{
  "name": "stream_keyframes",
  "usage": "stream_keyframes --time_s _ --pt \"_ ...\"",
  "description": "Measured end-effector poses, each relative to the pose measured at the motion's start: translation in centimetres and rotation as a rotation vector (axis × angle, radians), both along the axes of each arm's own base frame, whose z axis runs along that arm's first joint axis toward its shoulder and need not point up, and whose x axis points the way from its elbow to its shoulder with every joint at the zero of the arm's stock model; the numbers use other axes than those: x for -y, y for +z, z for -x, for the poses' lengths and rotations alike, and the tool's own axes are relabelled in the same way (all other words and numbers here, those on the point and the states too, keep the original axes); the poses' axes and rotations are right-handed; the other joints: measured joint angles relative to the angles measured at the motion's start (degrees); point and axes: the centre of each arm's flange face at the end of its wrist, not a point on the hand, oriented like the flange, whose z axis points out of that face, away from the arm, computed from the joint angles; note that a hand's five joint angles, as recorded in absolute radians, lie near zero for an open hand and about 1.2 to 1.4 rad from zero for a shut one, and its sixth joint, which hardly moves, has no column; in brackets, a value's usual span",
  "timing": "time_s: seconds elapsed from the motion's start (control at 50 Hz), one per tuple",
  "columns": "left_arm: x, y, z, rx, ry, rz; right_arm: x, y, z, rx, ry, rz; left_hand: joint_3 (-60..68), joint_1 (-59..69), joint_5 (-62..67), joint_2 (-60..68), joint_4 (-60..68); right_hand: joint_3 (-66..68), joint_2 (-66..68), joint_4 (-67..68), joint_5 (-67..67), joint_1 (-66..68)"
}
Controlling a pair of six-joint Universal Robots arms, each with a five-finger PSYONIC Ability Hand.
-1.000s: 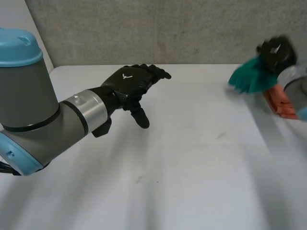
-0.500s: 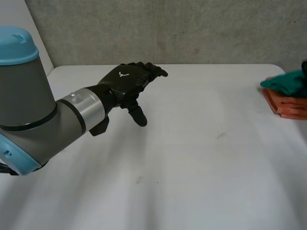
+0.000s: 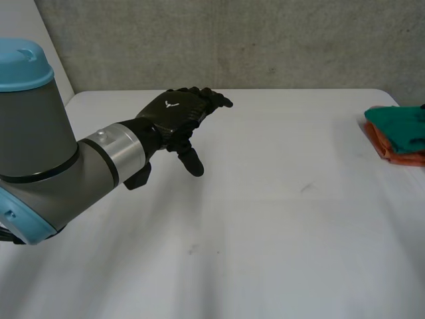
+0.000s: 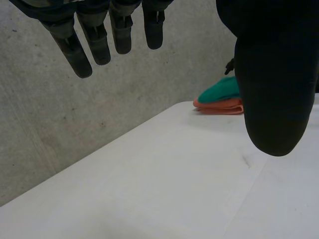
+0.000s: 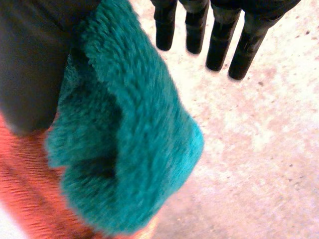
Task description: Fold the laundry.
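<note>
Green cloth: folded, lying on top of a folded orange cloth. The stack sits at the far right edge of the table.

Right hand is directly over the stack. In the right wrist view the green bundle lies beside the thumb, under the palm, with its long axis roughly along the hand's own line. Fingers are straight and reach past the cloth toward the concrete wall: released. Cannot tell whether the thumb touches the pile.

Left hand is well apart, over the table's left part. Its fingers are straight and relaxed, holding nothing.

Judgement: the right hand is far nearer, so any adjustment of the stack falls to it.

The left wrist view gives the stack side-on, green over orange. The right wrist view gives the cloth's lie against the hand.
</note>
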Motion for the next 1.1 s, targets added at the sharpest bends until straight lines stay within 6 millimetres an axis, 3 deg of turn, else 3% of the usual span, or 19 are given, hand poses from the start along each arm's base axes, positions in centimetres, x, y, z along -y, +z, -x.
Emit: stream_keyframes --time_s 0.04,0.12,0.2,0.24,0.26,0.36,0.42,0.46,0.5,0.54,0.56,0.62,0.66,0.7,0.72,0.8,0.92,1.0,1.1 --pt "0.0 0.0 0.0 0.000 0.001 0.000 -0.7 0.7 -0.2 0.010 -0.006 -0.030 0.0 0.0 0.0 0.0 0.0 -9.3 -7.7 -8.6 -7.8 -3.4" --pt "0.0 0.2 -0.1 -0.002 0.003 0.003 -1.5 3.0 -0.1 0.006 -0.032 -0.035 0.0 0.0 0.0 0.0 0.0 -9.3 -7.7 -8.6 -7.8 -3.4" --pt "0.0 0.7 -0.3 -0.008 0.011 0.016 -2.1 7.1 0.9 -0.050 -0.144 0.022 0.0 0.0 0.0 0.0 0.0 -9.3 -7.7 -8.6 -7.8 -3.4" --pt "0.0 0.8 -0.4 -0.010 0.014 0.019 -2.1 7.7 1.1 -0.061 -0.168 0.033 0.0 0.0 0.0 0.0 0.0 -9.3 -7.7 -8.6 -7.8 -3.4" --pt "0.3 1.3 -0.9 -0.017 0.035 0.029 -2.3 10.6 2.1 -0.117 -0.288 0.090 0.0 0.0 0.0 0.0 0.0 -9.3 -7.7 -8.6 -7.8 -3.4" --pt "0.8 2.1 -2.0 -0.035 0.091 0.041 -3.1 15.9 2.7 -0.190 -0.483 0.200 0.0 0.0 0.0 0.0 0.0 -9.3 -7.7 -8.6 -7.8 -3.4" --pt "1.3 3.0 -3.0 -0.060 0.148 0.057 -4.0 19.7 -1.1 -0.158 -0.500 0.288 0.0 0.0 0.0 0.0 0.0 -9.3 -7.7 -8.6 -7.8 -3.4" --pt "1.6 3.3 -3.4 -0.074 0.175 0.066 -4.6 20.9 -3.4 -0.122 -0.474 0.316 0.0 0.0 0.0 0.0 0.0 -9.3 -7.7 -8.6 -7.8 -3.4" --pt "2.0 4.1 -4.3 -0.102 0.228 0.088 -6.0 22.5 -7.3 -0.037 -0.400 0.346 0.0 0.0 0.0 0.0 0.0 -9.3 -7.7 -8.6 -7.8 -3.4" --pt "2.4 4.7 -5.0 -0.125 0.271 0.111 -7.0 23.2 -9.7 0.026 -0.346 0.351 0.0 0.0 0.0 0.0 0.0 -9.3 -7.7 -8.6 -7.8 -3.4" --pt "2.7 5.2 -5.7 -0.146 0.310 0.134 -8.7 23.9 -12.7 0.113 -0.269 0.342 0.0 0.0 0.0 0.0 0.0 -9.3 -7.7 -8.6 -7.8 -3.4" --pt "3.1 6.0 -6.7 -0.173 0.366 0.173 -11.1 24.1 -15.8 0.209 -0.179 0.311 0.0 0.0 0.0 0.0 0.0 -9.3 -7.7 -8.6 -7.8 -3.4" --pt "3.4 6.5 -7.5 -0.193 0.418 0.206 -13.8 23.5 -18.8 0.291 -0.087 0.251 0.0 0.0 0.0 0.0 0.0 -9.3 -7.7 -8.6 -7.8 -3.4" --pt "3.5 6.6 -7.8 -0.199 0.440 0.218 -14.9 22.9 -20.1 0.315 -0.051 0.216 0.0 0.0 0.0 0.0 0.0 -9.3 -7.7 -8.6 -7.8 -3.4" --pt "3.7 6.5 -8.1 -0.201 0.462 0.224 -16.7 21.5 -21.9 0.337 -0.001 0.153 0.0 0.0 0.0 0.0 0.0 -9.3 -7.7 -8.6 -7.8 -3.4" --pt "3.8 5.6 -8.5 -0.185 0.492 0.211 -20.1 17.9 -25.0 0.334 0.080 0.020 0.0 0.0 0.0 0.0 0.0 -9.3 -7.7 -8.6 -7.8 -3.4" --pt "3.8 3.3 -8.5 -0.142 0.498 0.155 -23.2 14.5 -26.7 0.297 0.127 -0.087 0.0 0.0 0.0 0.0 0.0 -9.3 -7.7 -8.6 -7.8 -3.4" --pt "3.8 2.1 -8.4 -0.121 0.495 0.123 -23.8 14.3 -26.6 0.297 0.131 -0.072 0.0 0.0 0.0 0.0 0.0 -9.3 -7.7 -8.6 -7.8 -3.4" --pt "3.8 2.3 -8.4 -0.124 0.496 0.129 -23.7 14.3 -26.6 0.297 0.130 -0.075 0.0 0.0 0.0 0.0 0.0 -9.3 -7.7 -8.6 -7.8 -3.4"
